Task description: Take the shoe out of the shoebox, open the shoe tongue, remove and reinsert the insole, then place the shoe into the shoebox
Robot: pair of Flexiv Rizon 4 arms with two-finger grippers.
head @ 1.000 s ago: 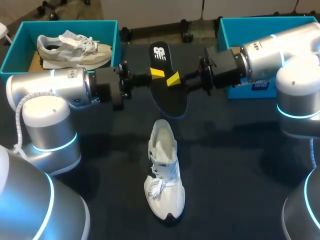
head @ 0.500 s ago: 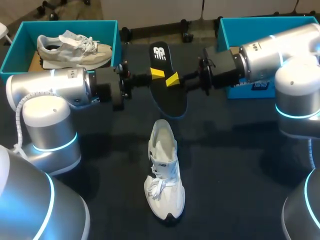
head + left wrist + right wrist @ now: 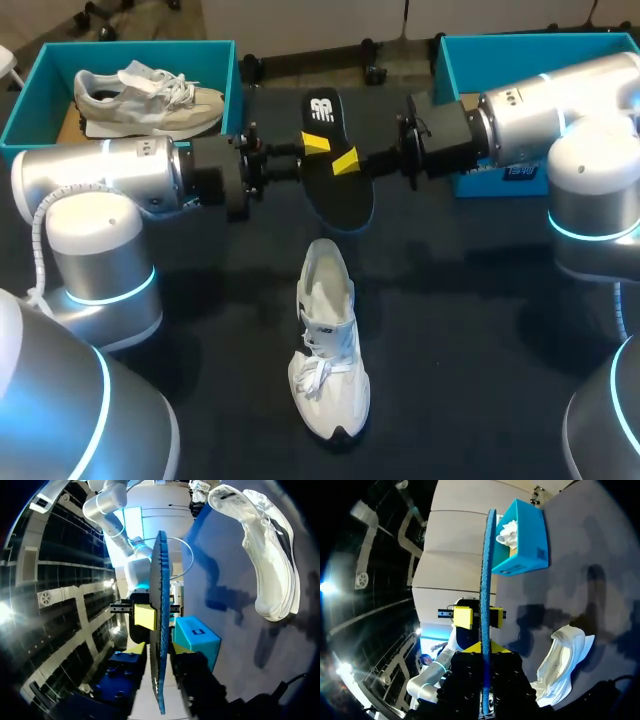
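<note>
A black insole (image 3: 340, 195) hangs in the air between my two grippers, behind the white shoe (image 3: 328, 340) that lies on the dark table with its toe toward the front edge. My right gripper (image 3: 347, 161) is shut on the insole (image 3: 485, 570), which shows edge-on between its fingers (image 3: 482, 649). My left gripper (image 3: 314, 144) faces it from the other side. Its yellow pads (image 3: 462, 617) stand apart on either side of the insole without touching it, so it is open. In the left wrist view the insole (image 3: 159, 605) runs edge-on ahead of my left gripper (image 3: 159, 650).
A teal shoebox (image 3: 25, 110) at the back left holds a second, beige shoe (image 3: 140, 95). Another teal shoebox (image 3: 450, 55) stands at the back right, behind my right arm. The white shoe (image 3: 270, 555) lies beside and below both grippers.
My right gripper has closed onto the insole. My left gripper, shut on it before, has spread its fingers off it. The insole has barely moved.
</note>
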